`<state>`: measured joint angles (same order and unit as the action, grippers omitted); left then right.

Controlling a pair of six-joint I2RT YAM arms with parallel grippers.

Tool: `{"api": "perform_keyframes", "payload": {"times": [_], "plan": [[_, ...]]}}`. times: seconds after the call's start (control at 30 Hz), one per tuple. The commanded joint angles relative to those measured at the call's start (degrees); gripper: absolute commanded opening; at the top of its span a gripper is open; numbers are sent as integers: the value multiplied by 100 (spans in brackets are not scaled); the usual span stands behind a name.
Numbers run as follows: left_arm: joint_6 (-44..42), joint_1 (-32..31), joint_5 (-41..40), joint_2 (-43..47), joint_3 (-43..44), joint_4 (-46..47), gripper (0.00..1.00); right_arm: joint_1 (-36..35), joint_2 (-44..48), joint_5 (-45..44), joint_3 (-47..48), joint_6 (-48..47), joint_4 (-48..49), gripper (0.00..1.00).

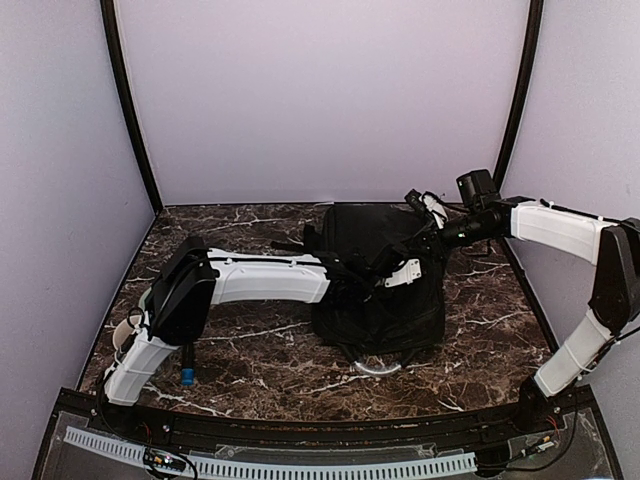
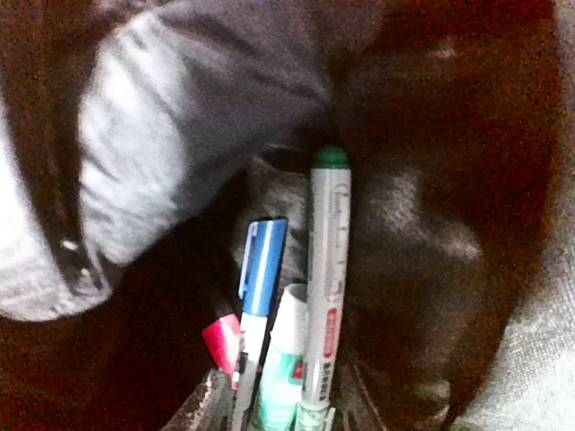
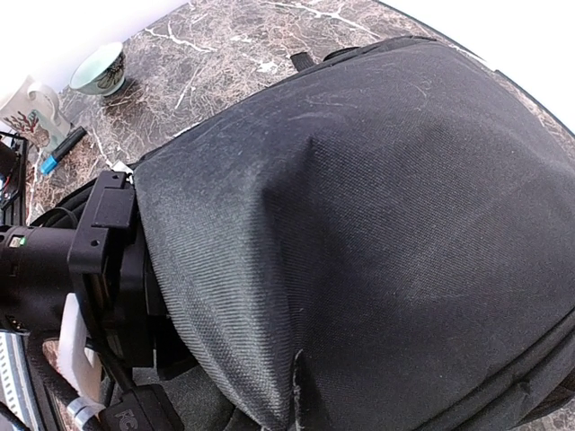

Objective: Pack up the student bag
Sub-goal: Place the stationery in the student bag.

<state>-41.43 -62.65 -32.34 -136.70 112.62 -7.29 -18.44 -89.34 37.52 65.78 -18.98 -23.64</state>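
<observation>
The student bag (image 1: 385,320) is a large black backpack lying flat on the marble table. My left gripper (image 2: 283,415) reaches inside it, shut on a bundle of pens: a green-capped white marker (image 2: 325,269), a blue pen (image 2: 261,265), a white and teal stick (image 2: 286,350) and a pink-tipped piece (image 2: 220,341). Dark lining (image 2: 431,224) surrounds them. My right gripper (image 1: 428,225) is at the bag's far top edge. It pinches the black fabric (image 3: 404,224) and holds it lifted as a tent over the left wrist (image 3: 90,269). Its fingertips are hidden by the cloth.
A small bowl (image 3: 99,70), a white patterned mug (image 3: 27,108) and a blue-tipped marker (image 3: 58,153) lie on the table's left side by the left arm. The marker also shows in the top view (image 1: 187,377). A clear loop (image 1: 375,368) sticks out below the bag.
</observation>
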Motion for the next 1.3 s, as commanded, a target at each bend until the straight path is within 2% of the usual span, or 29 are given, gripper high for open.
{"api": "perform_keyframes", "payload": {"times": [0.0, 0.8, 1.03, 1.17, 1.27], "plan": [[160, -5, 90, 578, -91, 116, 44, -42, 277, 516, 106, 31, 193, 0], [348, -47, 345, 800, -267, 210, 45, -43, 181, 485, 114, 35, 193, 0], [255, -460, 28, 1425, -1217, 514, 45, -42, 137, 515, 127, 35, 180, 0], [714, -733, -104, 2005, -1819, 408, 45, -40, 89, 565, 137, 44, 175, 0], [1380, -952, -149, 2504, -2215, 136, 44, -44, 58, 555, 144, 31, 162, 0]]}}
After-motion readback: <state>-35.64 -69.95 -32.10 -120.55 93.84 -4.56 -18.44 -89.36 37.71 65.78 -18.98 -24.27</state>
